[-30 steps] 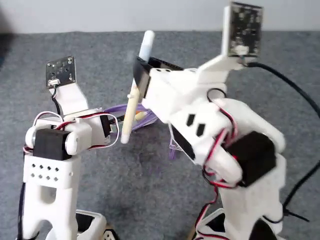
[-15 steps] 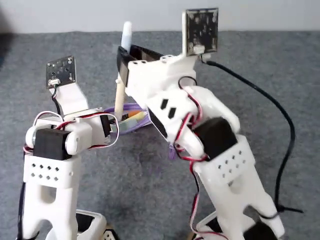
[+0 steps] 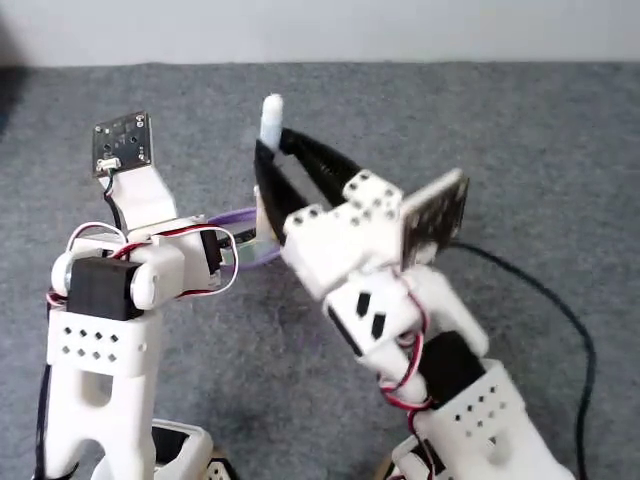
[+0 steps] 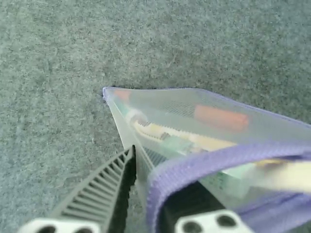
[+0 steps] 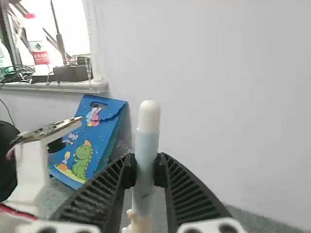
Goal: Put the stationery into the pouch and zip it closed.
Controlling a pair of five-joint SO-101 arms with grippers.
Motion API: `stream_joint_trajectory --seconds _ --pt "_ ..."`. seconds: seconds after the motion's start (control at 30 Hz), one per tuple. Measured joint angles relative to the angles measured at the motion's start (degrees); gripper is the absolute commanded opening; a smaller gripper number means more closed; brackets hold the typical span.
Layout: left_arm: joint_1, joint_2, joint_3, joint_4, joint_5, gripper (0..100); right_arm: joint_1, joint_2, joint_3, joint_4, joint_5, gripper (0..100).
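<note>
A clear pouch (image 4: 194, 131) with a purple zipper edge (image 4: 214, 160) hangs from my left gripper above the grey carpet and holds several stationery items, one orange (image 4: 221, 118). My left gripper (image 4: 141, 167) is shut on the pouch's edge near its open mouth. In the high view the pouch (image 3: 240, 222) peeks out between the two arms. My right gripper (image 5: 144, 170) is shut on a pale blue and cream pen (image 5: 146, 145) that stands upright. In the high view that pen (image 3: 268, 130) rises above the pouch, held by the right gripper (image 3: 272, 170).
Grey carpet (image 3: 520, 150) covers the table around both arms. A black cable (image 3: 560, 310) trails by the right arm. The left arm's camera board (image 3: 122, 142) sticks up at the left. Behind, a blue dinosaur gift bag (image 5: 85, 145) leans on the white wall.
The right arm has swung and lowered, its wrist rolling over, and brought the pen down and upright over the pouch. The left arm has kept still, holding the pouch.
</note>
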Motion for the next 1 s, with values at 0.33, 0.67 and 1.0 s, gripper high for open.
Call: stream_joint_trajectory --seconds 0.33,0.67,1.0 --pt "0.0 0.0 0.0 0.0 0.0 1 -4.7 -4.3 12.1 -15.6 2.3 0.7" --pt "0.0 0.0 0.0 0.0 0.0 1 -5.8 -3.3 12.4 -19.3 2.3 0.7" --pt "0.0 0.0 0.0 0.0 0.0 1 -5.8 -1.6 12.1 -19.6 2.3 0.8"
